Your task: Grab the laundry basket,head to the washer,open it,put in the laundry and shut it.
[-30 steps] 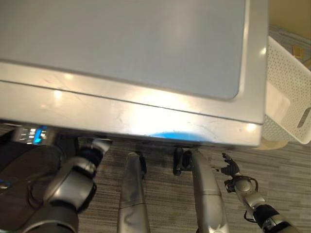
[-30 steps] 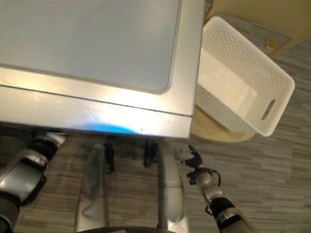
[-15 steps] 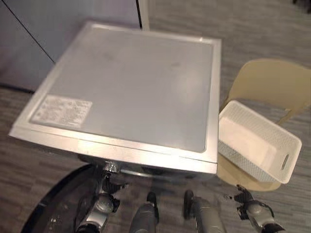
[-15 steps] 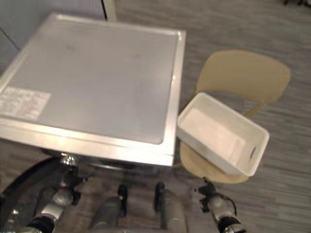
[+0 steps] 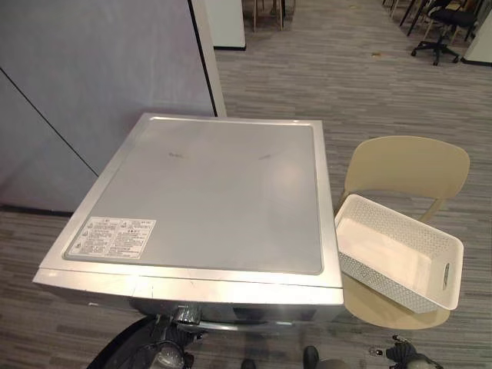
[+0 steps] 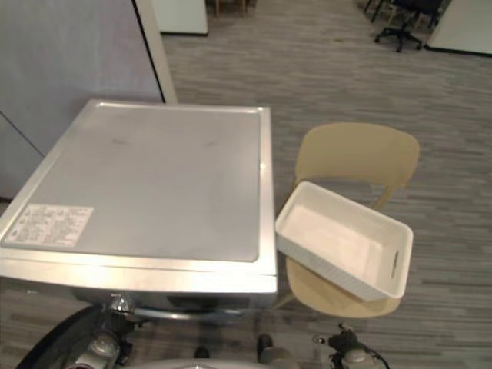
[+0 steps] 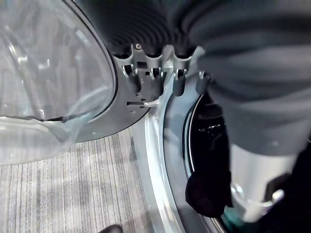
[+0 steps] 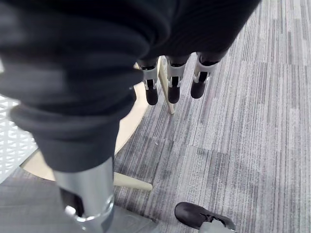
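**Basket on the chair beside the washer**

The white perforated laundry basket (image 5: 400, 261) sits tilted on a tan chair (image 5: 405, 169), just beside the silver washer (image 5: 207, 200). Left hand (image 7: 160, 73) hovers by the open door (image 7: 53, 87), fingers relaxed. Right hand (image 8: 175, 77) hangs loose, holding nothing.

Grey striped carpet (image 5: 369, 84) covers the floor; a grey partition (image 5: 92, 77) with a white post (image 5: 206, 58) stands behind, a beige chair (image 5: 407, 165) nearby (office chairs (image 5: 442, 19) farther off).
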